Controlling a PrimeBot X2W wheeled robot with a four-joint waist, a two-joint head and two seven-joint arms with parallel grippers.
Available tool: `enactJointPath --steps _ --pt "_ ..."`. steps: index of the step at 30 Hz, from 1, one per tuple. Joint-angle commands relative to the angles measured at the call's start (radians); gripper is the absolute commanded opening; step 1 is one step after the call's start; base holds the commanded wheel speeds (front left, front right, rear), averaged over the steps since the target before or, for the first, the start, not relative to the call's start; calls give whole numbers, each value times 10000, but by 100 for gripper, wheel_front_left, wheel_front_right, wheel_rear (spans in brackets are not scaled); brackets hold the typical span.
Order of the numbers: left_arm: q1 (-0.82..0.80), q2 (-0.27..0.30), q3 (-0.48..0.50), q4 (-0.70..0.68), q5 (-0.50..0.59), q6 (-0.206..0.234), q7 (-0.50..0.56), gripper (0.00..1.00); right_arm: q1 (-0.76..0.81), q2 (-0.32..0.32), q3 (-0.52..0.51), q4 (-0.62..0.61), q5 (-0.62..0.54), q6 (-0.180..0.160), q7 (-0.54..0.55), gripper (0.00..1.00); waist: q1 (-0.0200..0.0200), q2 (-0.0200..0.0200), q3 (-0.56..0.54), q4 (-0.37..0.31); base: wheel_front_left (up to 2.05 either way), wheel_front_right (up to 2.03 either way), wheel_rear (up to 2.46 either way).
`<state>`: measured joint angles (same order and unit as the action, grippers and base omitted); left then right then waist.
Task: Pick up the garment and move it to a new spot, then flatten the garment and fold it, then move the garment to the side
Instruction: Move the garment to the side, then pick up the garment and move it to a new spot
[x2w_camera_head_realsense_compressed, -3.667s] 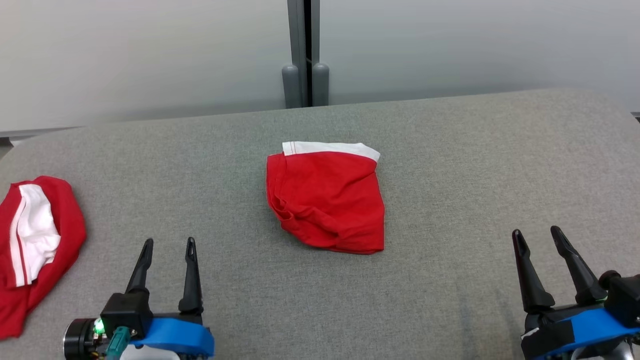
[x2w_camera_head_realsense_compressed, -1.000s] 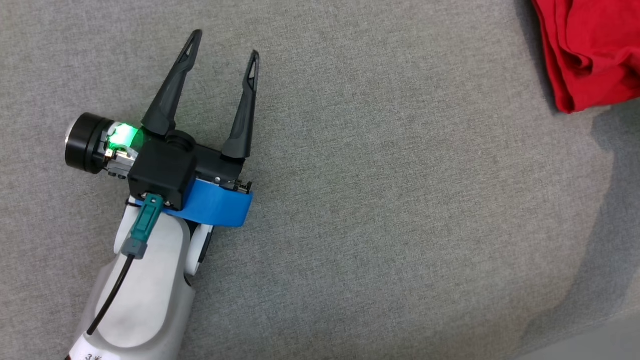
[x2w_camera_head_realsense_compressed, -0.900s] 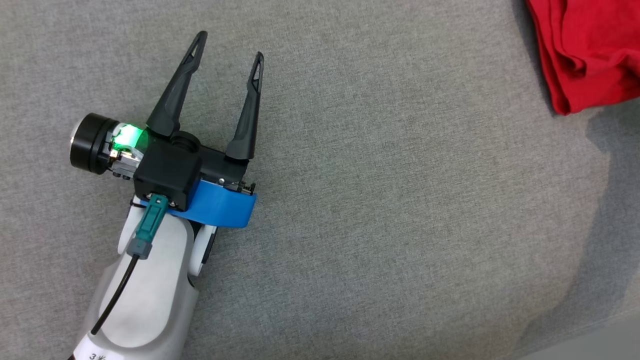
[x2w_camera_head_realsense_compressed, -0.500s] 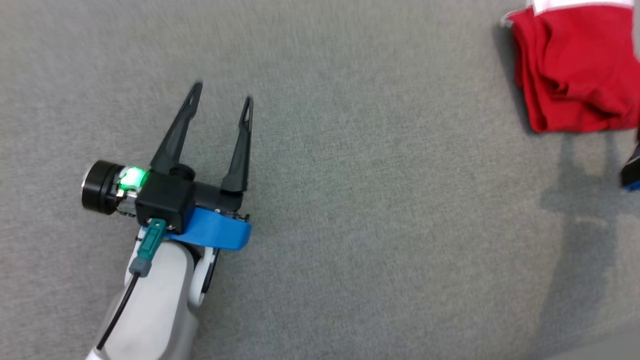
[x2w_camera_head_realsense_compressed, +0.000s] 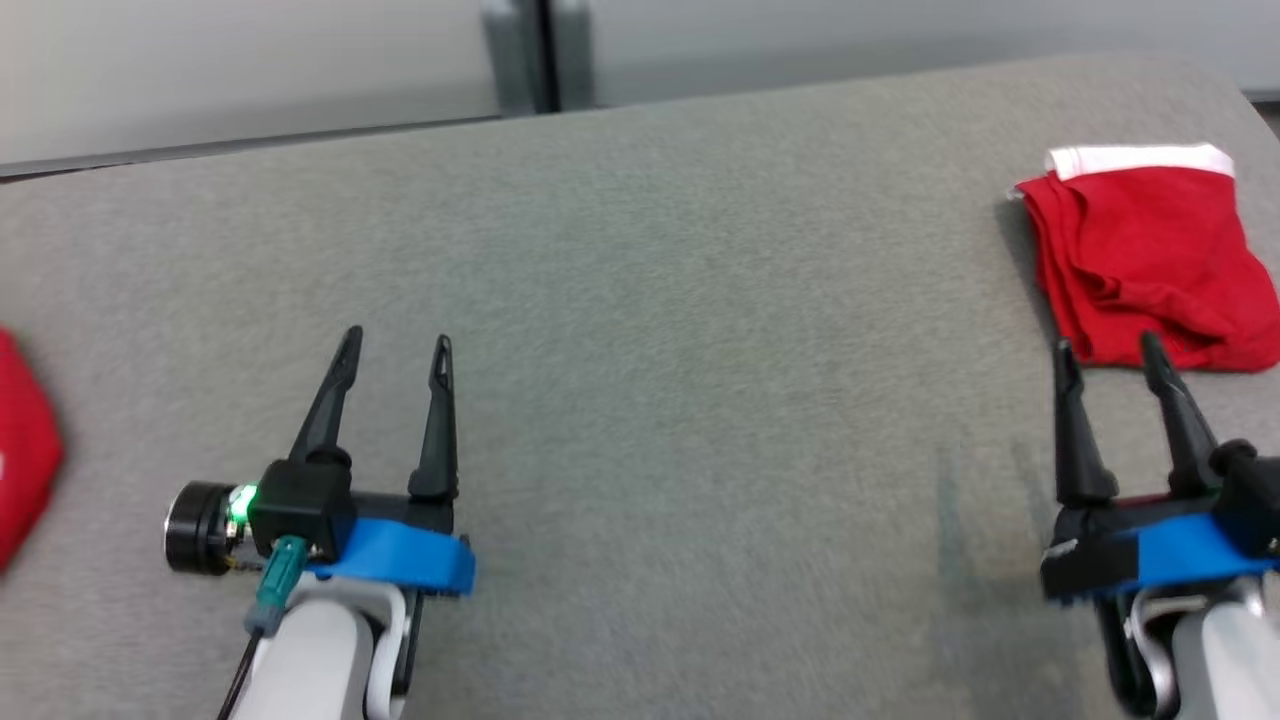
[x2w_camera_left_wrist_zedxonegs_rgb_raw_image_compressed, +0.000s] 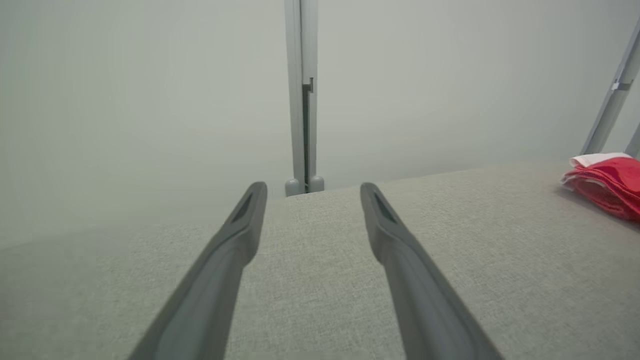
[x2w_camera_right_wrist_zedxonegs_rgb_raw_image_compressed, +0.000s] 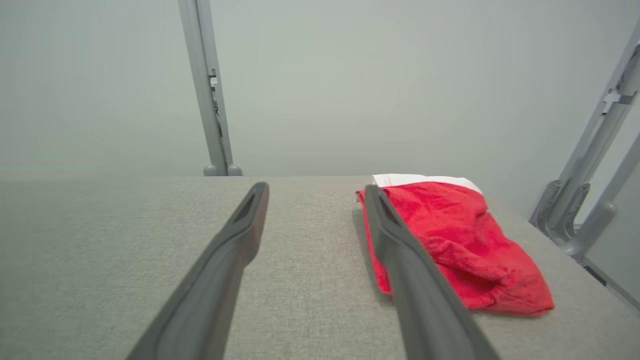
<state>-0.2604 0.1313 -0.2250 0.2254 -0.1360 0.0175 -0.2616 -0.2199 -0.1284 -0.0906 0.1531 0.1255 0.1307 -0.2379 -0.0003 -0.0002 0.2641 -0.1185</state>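
The garment (x2w_camera_head_realsense_compressed: 1140, 260) is a folded red piece with a white band along its far edge, lying flat at the right end of the grey table (x2w_camera_head_realsense_compressed: 650, 300). My right gripper (x2w_camera_head_realsense_compressed: 1105, 344) is open just in front of its near edge, with nothing between the fingers. In the right wrist view the garment (x2w_camera_right_wrist_zedxonegs_rgb_raw_image_compressed: 460, 240) lies ahead and to the right of the open gripper (x2w_camera_right_wrist_zedxonegs_rgb_raw_image_compressed: 316, 187). My left gripper (x2w_camera_head_realsense_compressed: 397, 340) hovers open and empty over the table's left half. Seen past that open gripper (x2w_camera_left_wrist_zedxonegs_rgb_raw_image_compressed: 312, 187) in the left wrist view, the garment (x2w_camera_left_wrist_zedxonegs_rgb_raw_image_compressed: 607, 185) is far off to the right.
A second red cloth (x2w_camera_head_realsense_compressed: 25, 470) pokes in at the table's left edge. A grey post (x2w_camera_head_realsense_compressed: 535, 50) stands behind the far edge against a pale wall. Slanted grey struts (x2w_camera_right_wrist_zedxonegs_rgb_raw_image_compressed: 590, 165) rise beyond the table's right end.
The head camera has swung up from looking down at the left arm, so both grippers show. The garment, in the middle of the table earlier, now lies at the right end.
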Motion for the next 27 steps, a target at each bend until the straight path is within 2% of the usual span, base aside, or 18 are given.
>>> enactJointPath --steps 1,4,9,19,27 --pt "201 -24 64 52 -72 28 -38 100 392 147 72 -245 96 2 96 100 3 2 -196 305 0 0 0" --pt "467 -148 168 100 -221 77 -30 100 881 324 195 -605 167 -1 272 100 3 2 -536 704 0 0 0" --pt "1092 -182 414 84 -315 135 -34 100 1485 502 329 -1013 174 0 592 100 3 2 -1076 1003 0 0 0" --pt "2189 -130 585 287 -354 15 -34 100 2740 688 275 -1471 97 0 1101 100 3 2 -1941 1011 0 0 0" --pt "2554 -55 628 419 -380 -28 -36 100 3167 749 290 -1763 86 0 1313 100 3 2 -2221 952 0 0 0"
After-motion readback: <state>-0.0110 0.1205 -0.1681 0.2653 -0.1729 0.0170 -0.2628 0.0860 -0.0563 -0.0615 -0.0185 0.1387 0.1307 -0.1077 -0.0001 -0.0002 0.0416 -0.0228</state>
